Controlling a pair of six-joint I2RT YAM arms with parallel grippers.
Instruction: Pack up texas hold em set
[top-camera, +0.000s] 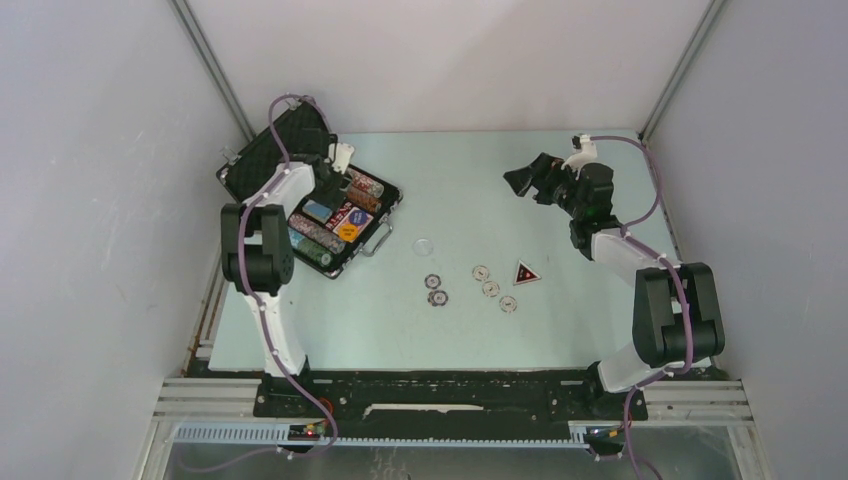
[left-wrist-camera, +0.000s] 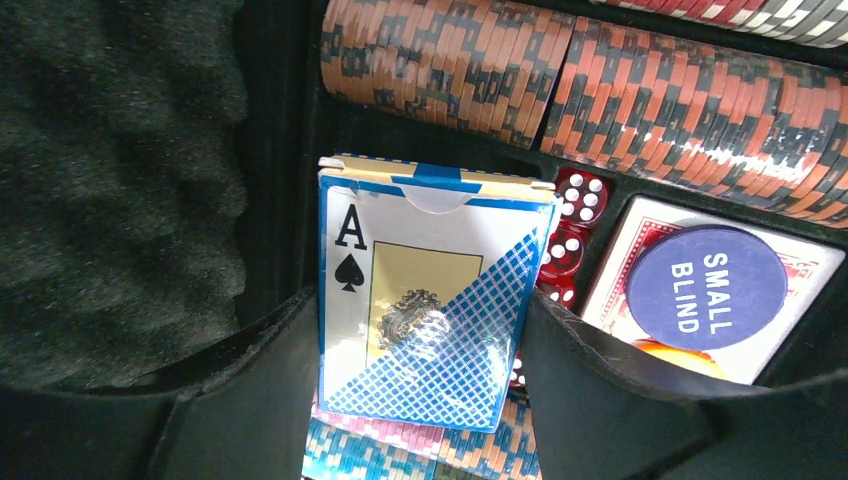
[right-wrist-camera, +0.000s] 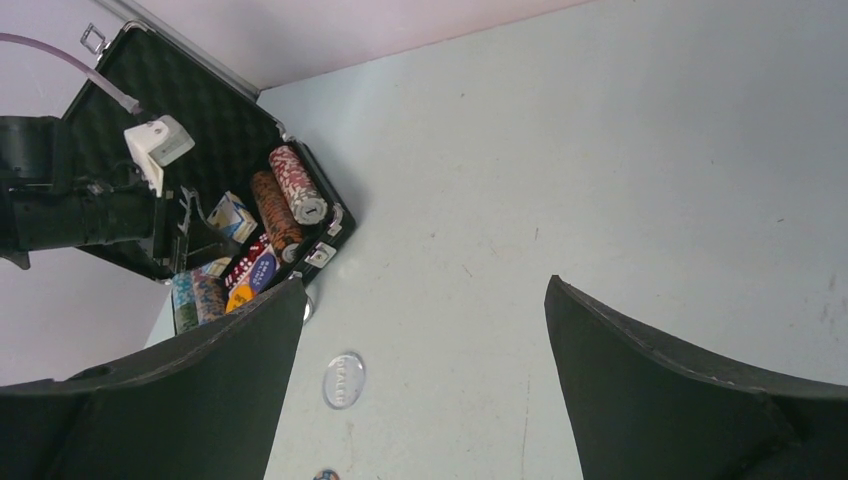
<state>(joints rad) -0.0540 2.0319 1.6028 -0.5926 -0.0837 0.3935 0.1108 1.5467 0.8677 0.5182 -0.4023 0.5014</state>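
The black case (top-camera: 245, 172) with silver edges lies open at the back left, holding rows of poker chips (left-wrist-camera: 600, 80), red dice (left-wrist-camera: 570, 230), a red card deck (left-wrist-camera: 640, 240) and a blue "SMALL BLIND" button (left-wrist-camera: 708, 287). My left gripper (top-camera: 335, 178) is inside the case. In the left wrist view this gripper (left-wrist-camera: 422, 330) is shut on a blue card deck (left-wrist-camera: 430, 240), held flat beside the dice. My right gripper (top-camera: 520, 180) is open and empty above the table's back right. Several loose chips (top-camera: 491, 288) lie mid-table.
A clear "DEALER" button (top-camera: 423, 243) lies right of the case and also shows in the right wrist view (right-wrist-camera: 343, 379). A red and black triangular piece (top-camera: 526, 274) lies by the loose chips. The foam-lined lid (left-wrist-camera: 110, 180) stands behind the case. Walls enclose the table on three sides.
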